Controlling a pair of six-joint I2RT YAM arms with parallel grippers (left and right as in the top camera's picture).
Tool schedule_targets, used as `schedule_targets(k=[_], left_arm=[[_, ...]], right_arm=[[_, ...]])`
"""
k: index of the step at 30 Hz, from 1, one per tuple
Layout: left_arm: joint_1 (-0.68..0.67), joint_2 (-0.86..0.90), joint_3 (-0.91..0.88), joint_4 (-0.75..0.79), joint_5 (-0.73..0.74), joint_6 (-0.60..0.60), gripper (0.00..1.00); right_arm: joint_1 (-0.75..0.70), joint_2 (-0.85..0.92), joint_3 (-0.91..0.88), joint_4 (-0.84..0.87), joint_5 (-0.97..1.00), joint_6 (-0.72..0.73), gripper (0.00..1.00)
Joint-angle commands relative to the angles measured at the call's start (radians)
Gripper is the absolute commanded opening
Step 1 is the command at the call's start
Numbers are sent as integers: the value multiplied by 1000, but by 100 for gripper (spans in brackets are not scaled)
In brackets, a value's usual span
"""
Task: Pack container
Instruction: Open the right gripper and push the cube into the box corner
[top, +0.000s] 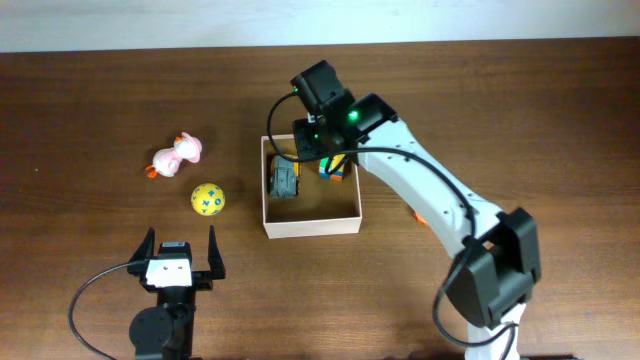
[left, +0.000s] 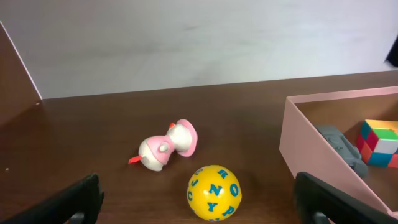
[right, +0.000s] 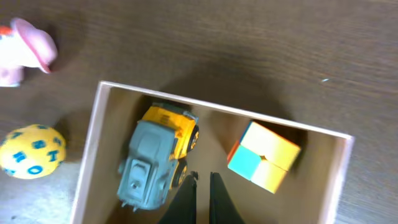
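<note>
The container (top: 312, 228) is a square, shallow box, white outside and tan inside, at the table's middle. It holds a grey and yellow toy truck (top: 286, 180) on the left and a coloured cube (top: 337, 170) at the back right. My right gripper (top: 318, 150) hangs over the box. In the right wrist view its fingers (right: 203, 180) are shut and empty, between the truck (right: 152, 158) and the cube (right: 264, 155). My left gripper (top: 180, 248) is open and empty near the front edge. A yellow letter ball (left: 214, 192) lies just ahead of its fingers (left: 199, 199).
A pink and white duck toy (top: 178, 155) lies left of the box, behind the ball (top: 207, 199). A small orange object (top: 418, 215) shows under the right arm. The box wall (left: 311, 146) stands right of the ball in the left wrist view.
</note>
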Motion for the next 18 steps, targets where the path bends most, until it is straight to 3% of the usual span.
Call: schedule_targets(k=[1,18], left_arm=[[4,-8,-3,-5,7,16,99],[4,-8,-3,-5,7,16,99]], right_arm=[[16,69,-19,25,-13,-6,4],[26,184,-19,72,-5,-6,4]])
